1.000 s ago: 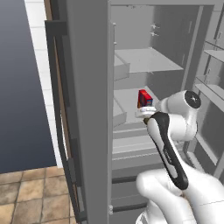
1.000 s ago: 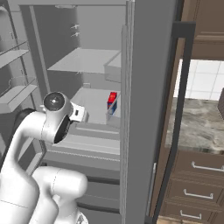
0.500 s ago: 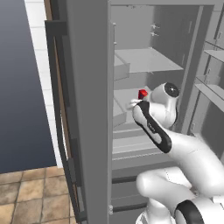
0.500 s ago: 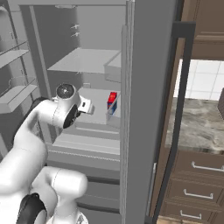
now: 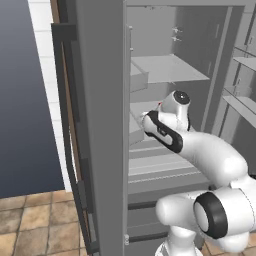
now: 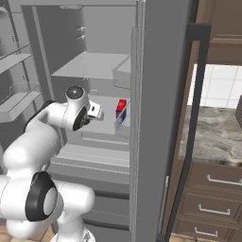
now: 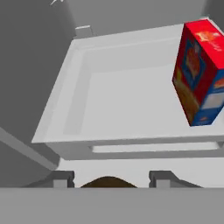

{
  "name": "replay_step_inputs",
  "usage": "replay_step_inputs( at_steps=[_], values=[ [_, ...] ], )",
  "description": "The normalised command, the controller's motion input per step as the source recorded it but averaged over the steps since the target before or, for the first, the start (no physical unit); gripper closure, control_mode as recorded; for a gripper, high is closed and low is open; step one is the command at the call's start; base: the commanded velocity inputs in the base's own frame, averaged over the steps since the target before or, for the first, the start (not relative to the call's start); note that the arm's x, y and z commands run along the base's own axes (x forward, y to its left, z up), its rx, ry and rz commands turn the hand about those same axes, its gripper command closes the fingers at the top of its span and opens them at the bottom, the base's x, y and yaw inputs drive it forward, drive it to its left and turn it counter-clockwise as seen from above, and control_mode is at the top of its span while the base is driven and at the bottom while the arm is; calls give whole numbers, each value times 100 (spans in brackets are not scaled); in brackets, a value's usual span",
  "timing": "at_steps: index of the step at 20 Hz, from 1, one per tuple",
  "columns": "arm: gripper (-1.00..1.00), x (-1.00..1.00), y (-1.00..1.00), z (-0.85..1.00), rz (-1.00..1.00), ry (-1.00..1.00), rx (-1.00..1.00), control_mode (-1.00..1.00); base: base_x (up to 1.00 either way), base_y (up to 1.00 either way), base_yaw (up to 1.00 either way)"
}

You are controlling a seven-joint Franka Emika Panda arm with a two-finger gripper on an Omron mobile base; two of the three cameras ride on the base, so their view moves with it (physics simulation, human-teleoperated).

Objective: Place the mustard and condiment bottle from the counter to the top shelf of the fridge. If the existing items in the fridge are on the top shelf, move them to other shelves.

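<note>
Where the gripper (image 7: pixel 111 177) is: inside the tall grey open fridge (image 6: pixel 158 94), on the white arm, level with the second shelf and just short of its front edge.
Gripper state: two grey fingertips (image 7: pixel 63 177) stand moderately apart; a dark brown rounded shape sits between them at the bottom edge, and I cannot tell whether it is gripped or what it is.
Second shelf: pale grey tray-like board with a raised rim (image 7: pixel 83 96), bare across its left and middle.
Small upright red carton with blue and yellow markings (image 7: pixel 199 72): near the tray's right edge, apart from the gripper.
Top shelf (image 6: pixel 92 66): plain flat light-grey board, above the carton.
Grey marbled stone counter (image 6: pixel 212 137): beyond the fridge door, to the right.
</note>
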Motion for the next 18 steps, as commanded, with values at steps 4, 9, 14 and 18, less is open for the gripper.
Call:
replay_step_inputs(
  at_steps=[4, 9, 14, 18],
  values=[
    [100, 29, 10, -25, 0, -2, -1, -100, 0, 0, 0],
    [100, 51, 23, -33, 0, 0, -2, -100, 0, 0, 0],
    [100, 62, 16, -30, 0, -3, -2, -100, 0, 0, 0],
    [100, 87, 0, -35, 0, -5, -2, -100, 0, 0, 0]
  ],
)
